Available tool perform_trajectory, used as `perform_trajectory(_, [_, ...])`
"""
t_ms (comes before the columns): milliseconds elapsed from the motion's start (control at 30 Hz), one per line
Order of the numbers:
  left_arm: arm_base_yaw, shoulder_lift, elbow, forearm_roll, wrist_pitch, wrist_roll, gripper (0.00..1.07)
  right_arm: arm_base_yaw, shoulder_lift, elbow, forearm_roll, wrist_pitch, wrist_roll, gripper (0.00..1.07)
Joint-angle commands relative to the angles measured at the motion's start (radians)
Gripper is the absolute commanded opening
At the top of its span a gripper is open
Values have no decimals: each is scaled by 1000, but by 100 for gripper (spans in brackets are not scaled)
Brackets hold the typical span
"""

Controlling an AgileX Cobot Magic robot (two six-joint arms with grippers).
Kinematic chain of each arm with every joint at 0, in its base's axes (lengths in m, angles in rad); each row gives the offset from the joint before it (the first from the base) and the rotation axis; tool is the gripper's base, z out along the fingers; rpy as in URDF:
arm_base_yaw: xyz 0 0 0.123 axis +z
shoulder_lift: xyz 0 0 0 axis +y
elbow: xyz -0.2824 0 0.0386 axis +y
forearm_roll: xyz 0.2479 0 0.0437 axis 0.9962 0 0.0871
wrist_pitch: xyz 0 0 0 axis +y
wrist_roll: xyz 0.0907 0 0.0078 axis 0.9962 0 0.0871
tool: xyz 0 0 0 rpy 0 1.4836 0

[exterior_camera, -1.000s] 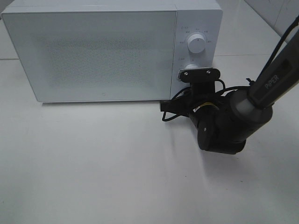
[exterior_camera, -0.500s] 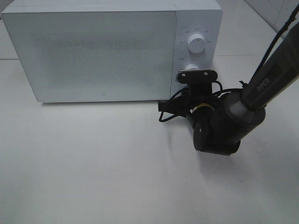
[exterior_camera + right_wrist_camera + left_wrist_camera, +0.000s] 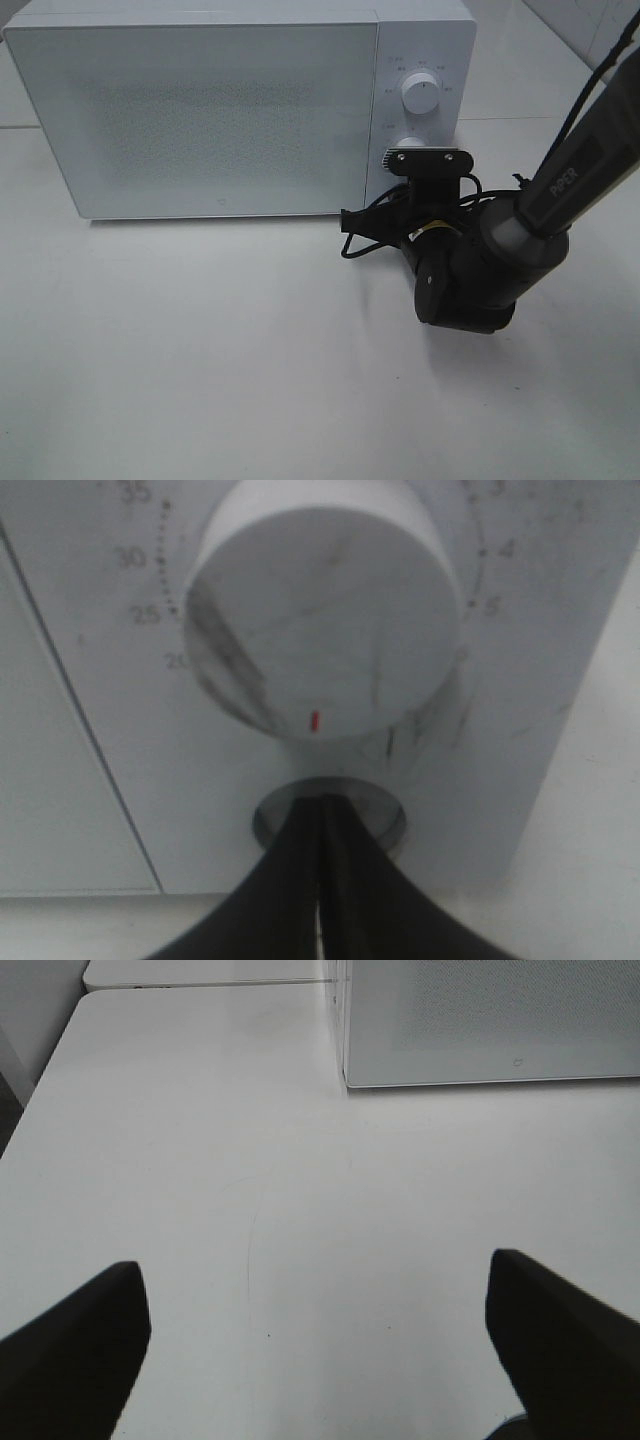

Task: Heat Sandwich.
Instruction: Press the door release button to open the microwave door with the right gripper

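Observation:
The sandwich is out of view. The white microwave (image 3: 200, 110) stands at the back of the table with its door closed. My right gripper (image 3: 320, 805) is shut, and its joined fingertips rest at a round grey button (image 3: 375, 815) just below the lower timer knob (image 3: 320, 610) with its red mark. In the exterior high view the right wrist (image 3: 465, 275) sits in front of the control panel and its camera mount hides the fingertips. My left gripper (image 3: 320, 1340) is open over bare table, near the microwave's front left corner (image 3: 350, 1070), with nothing between its fingers (image 3: 75, 1350).
The upper knob (image 3: 421, 94) is on the control panel above the right wrist. The white table (image 3: 200, 350) stretches in front of the microwave. The table's left edge (image 3: 40, 1090) shows in the left wrist view. Black cables (image 3: 365, 225) loop beside the right wrist.
The right arm has barely moved. Its gripper stays shut. The microwave door is unchanged.

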Motion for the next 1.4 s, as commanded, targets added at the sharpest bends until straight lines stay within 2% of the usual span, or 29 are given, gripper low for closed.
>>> perform_trajectory(33, [0,-19,3,-4,-12,-1,84,-24,-12,-26,-5,-110,47,0])
perform_trajectory(233, [0,-19,3,-4,-12,-1,84,-31,-12,-27,-7,-114,134,0])
perform_trajectory(300, [0,-19,3,-4,-12,-1,84,-45,-12,-37,-4,-114,255,0])
perform_trajectory(667, [0,-19,3,-4,-12,-2,84,-47,-13,-92,-3,-124,615,0])
perform_trajectory(767, [0,-19,3,-4,-12,-2,84,-47,-13,-93,37,-183,807,0])
perform_trajectory(1067, [0,-19,3,-4,-12,-2,84,-59,-12,-93,105,-229,1106,0])
perform_trajectory(1233, [0,-19,3,-4,-12,-2,84,-94,-12,-109,34,-228,1111,0])
perform_trajectory(1400, [0,-19,3,-4,-12,-2,84,-105,-12,-145,28,-223,1115,0])
